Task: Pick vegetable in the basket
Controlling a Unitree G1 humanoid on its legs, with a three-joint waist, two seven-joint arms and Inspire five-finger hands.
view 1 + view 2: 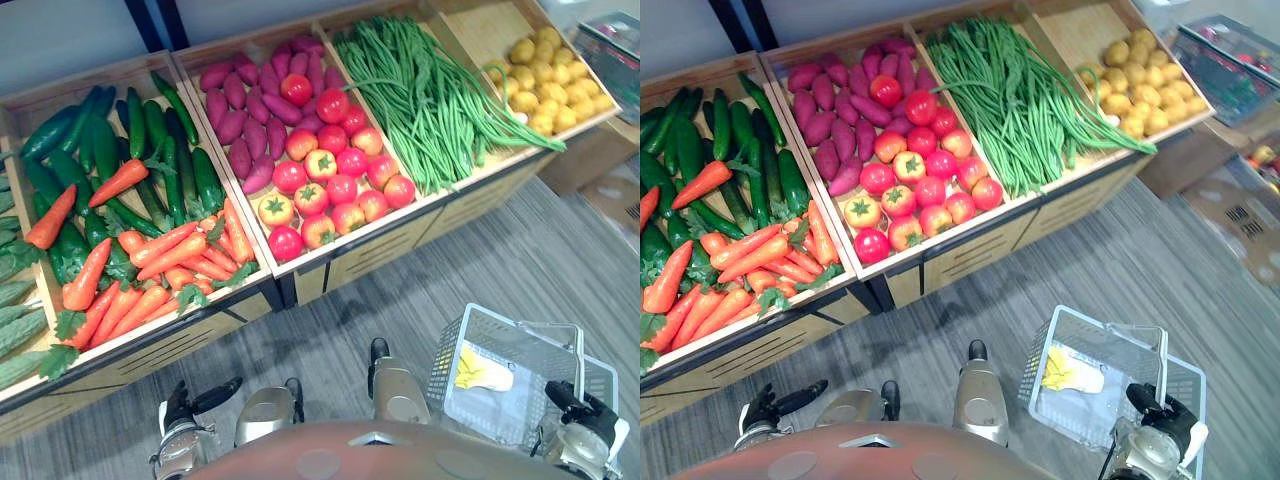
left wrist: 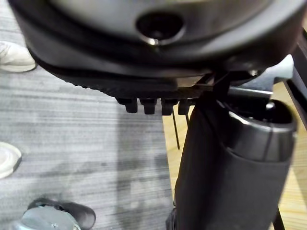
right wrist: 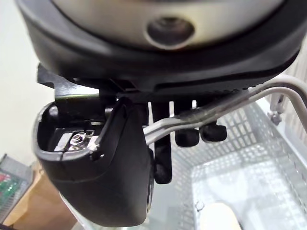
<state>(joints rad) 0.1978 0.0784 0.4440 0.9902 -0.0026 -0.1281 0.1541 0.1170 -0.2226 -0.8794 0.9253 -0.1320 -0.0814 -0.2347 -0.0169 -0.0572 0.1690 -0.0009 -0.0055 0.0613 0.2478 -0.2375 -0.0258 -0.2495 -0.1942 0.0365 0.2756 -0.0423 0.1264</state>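
Gripping basket (image 1: 447, 370) handle, right hand (image 1: 585, 412), vegetables (image 1: 325, 165) well apart.

wooden display stand (image 1: 375, 252) | grey carpet floor (image 1: 520, 270) | white shoe (image 2: 14, 55) | cardboard box (image 1: 590, 155)

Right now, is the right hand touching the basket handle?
Touching. The right wrist view shows the right hand with its fingers curled round the grey handle of the basket.
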